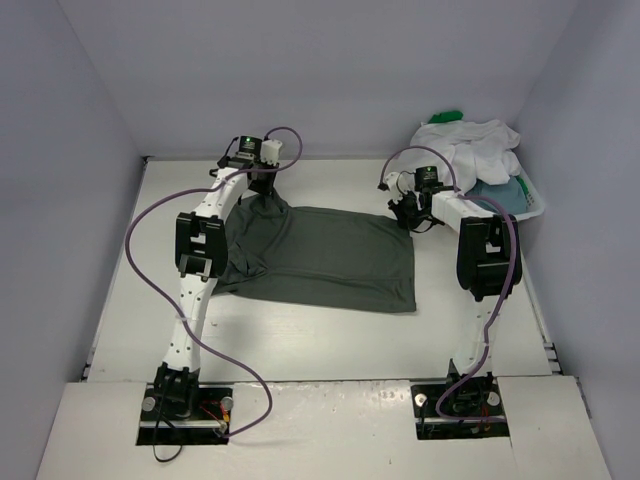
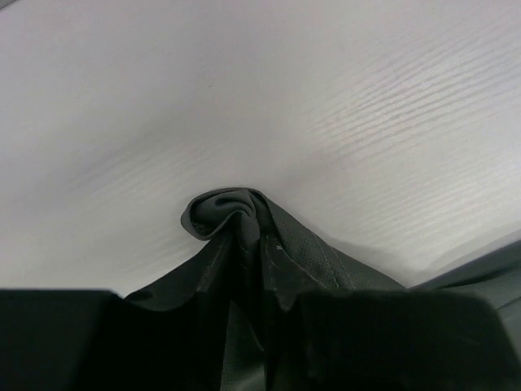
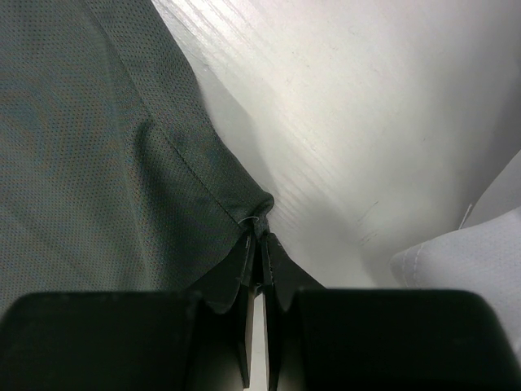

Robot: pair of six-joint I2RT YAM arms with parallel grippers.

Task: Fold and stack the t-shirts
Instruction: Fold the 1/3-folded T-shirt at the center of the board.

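A dark grey t-shirt [image 1: 330, 260] lies spread on the white table. My left gripper [image 1: 262, 183] is shut on its far left corner, and the cloth bunches up between the fingers in the left wrist view [image 2: 236, 216]. My right gripper [image 1: 408, 212] is shut on the shirt's far right corner, the hem pinched at the fingertips [image 3: 262, 232]. A white shirt [image 1: 478, 150] is heaped on the basket at the far right, with a bit of bright green shirt [image 1: 446, 118] behind it and blue-grey cloth [image 1: 500, 195] under it.
The white basket [image 1: 533, 203] stands at the far right against the wall. Grey walls close in the table on three sides. A white cloth edge [image 3: 464, 269] shows at the right of the right wrist view.
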